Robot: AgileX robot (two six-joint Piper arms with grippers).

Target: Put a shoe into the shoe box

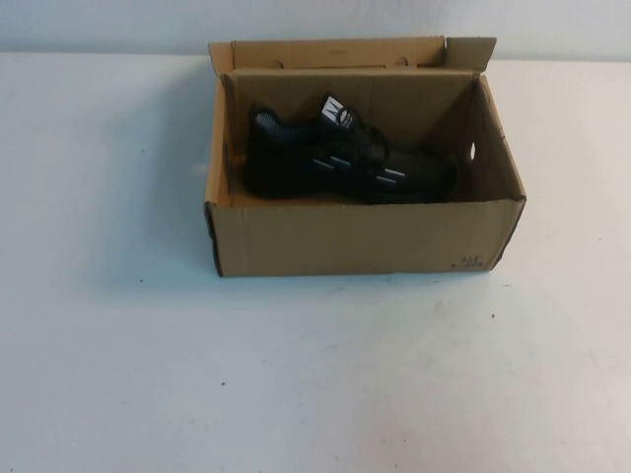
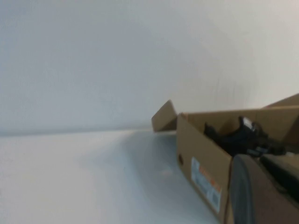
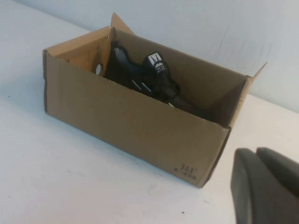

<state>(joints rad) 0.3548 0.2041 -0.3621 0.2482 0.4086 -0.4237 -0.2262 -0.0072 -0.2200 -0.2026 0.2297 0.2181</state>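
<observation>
Nearest the lens in the high view: bare white counter (image 1: 296, 374), filling the whole 6 o'clock half of that view.

Shoe box (image 1: 365, 236) stands upright on the counter toward 12 o'clock, open at the top, long front wall facing the camera. Rear flap stands up behind it; small side flaps fold outward at the back corners. Small round hole in the end wall at 3 o'clock. A faint printed mark sits low on the front wall near the 3 o'clock corner. Plain brown corrugated cardboard all round.

Shoe (image 1: 340, 156) lies inside the box, resting on the box floor, lengthwise along it. Black upper, short white dashes along the side, white tongue label pointing up. One end sits toward 9 o'clock, the other reaches toward the end wall with the hole. The shoe is wholly within the walls; nothing overhangs the rim.

Left gripper (image 2: 261, 191): seen only in the left wrist view, as dark fingers close to the lens, beside the box's end wall that carries an orange-and-white label. Fingers pressed together, holding nothing.

Right gripper (image 3: 266, 184): seen only in the right wrist view, well above the counter, apart from the box's front corner. Fingers pressed together, empty.

Neither arm appears in the high view.
</observation>
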